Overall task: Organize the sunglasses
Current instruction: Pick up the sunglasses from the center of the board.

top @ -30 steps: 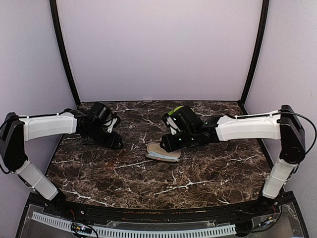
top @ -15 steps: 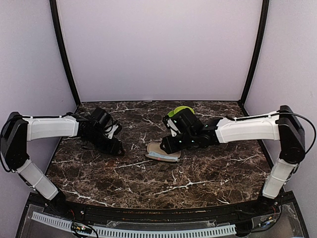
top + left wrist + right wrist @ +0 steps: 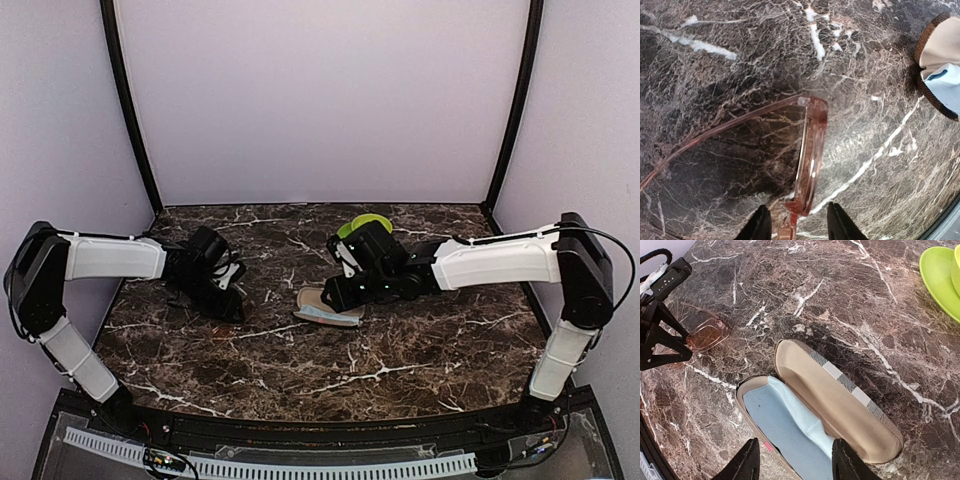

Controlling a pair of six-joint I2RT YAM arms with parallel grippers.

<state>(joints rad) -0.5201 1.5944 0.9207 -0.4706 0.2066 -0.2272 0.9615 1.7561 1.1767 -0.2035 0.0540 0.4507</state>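
**Sunglasses (image 3: 810, 150) lie left of the open case (image 3: 840, 410), straddled by the left hand (image 3: 797, 229)**

From overhead, the left hand covers the sunglasses only partly. The left wrist view shows the pink front bar, edge-on. One side arm runs off the picture's left edge, and the lenses are hard to make out against the dark stone. The left hand's fingertips (image 3: 760, 227) stand spread on either side of the frame's near end. A sliver of stone shows on each side, so no pinch is visible. In that view the case is cut off at the right edge.

The right hand (image 3: 794, 462) hovers spread over the case's blue-lined half and holds nothing. Whether its tips touch the lining cannot be told. The tan-lined half lies flat beside the blue one.

A lime-green dish (image 3: 940, 275) sits behind the case, toward the back wall, and is cut off by the picture's edge.

The tabletop (image 3: 400, 360) is dark marble with white veins. Pale lilac walls (image 3: 320, 100) close in the back and sides, with black poles (image 3: 128, 110) at the corners.
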